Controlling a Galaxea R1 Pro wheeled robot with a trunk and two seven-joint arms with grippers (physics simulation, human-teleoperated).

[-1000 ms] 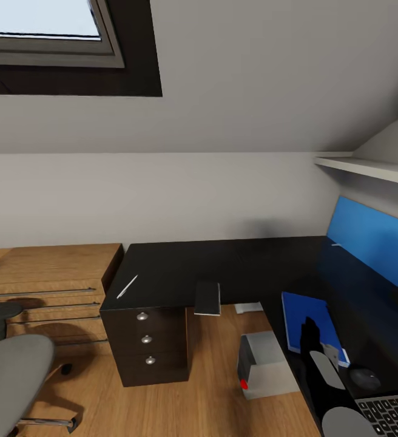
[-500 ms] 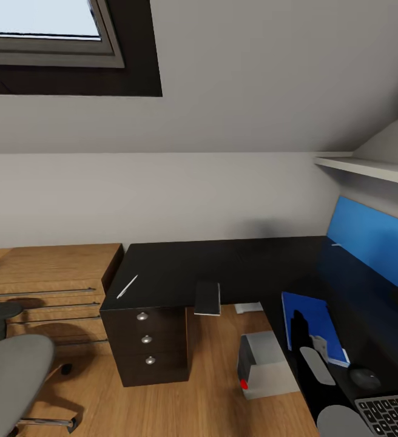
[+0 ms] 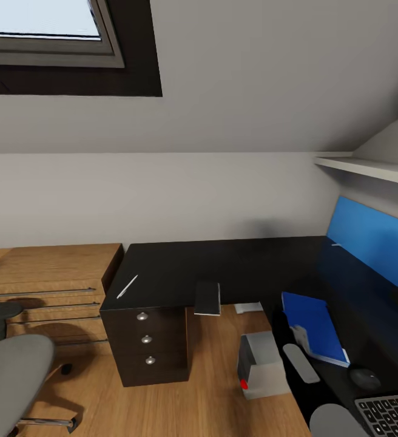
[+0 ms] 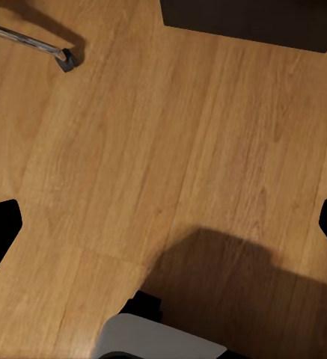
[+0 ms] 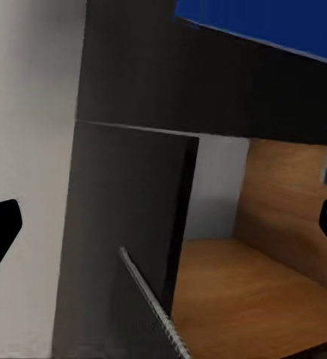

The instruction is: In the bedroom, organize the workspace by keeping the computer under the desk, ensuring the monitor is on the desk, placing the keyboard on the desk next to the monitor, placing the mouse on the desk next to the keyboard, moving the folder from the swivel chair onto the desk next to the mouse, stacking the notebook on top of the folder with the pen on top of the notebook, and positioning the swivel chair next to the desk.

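black l-shaped desk (image 3: 223,267) with the small dark-grey notebook (image 3: 207,298) overhanging its front edge, away from the flat bright-blue folder (image 3: 313,326).

the right gripper (image 3: 300,335) hovers at the folder's near-left edge; both black fingertips sit wide apart in the right wrist view, so it is open and empty. the notebook lies off to that gripper's left along the desk, long axis running front to back, and the thin white pen (image 3: 127,286) lies farther left, slanted. the right arm is judged the nearer one. the left gripper (image 4: 163,224), also spread and empty, faces the wood floor (image 4: 163,134).
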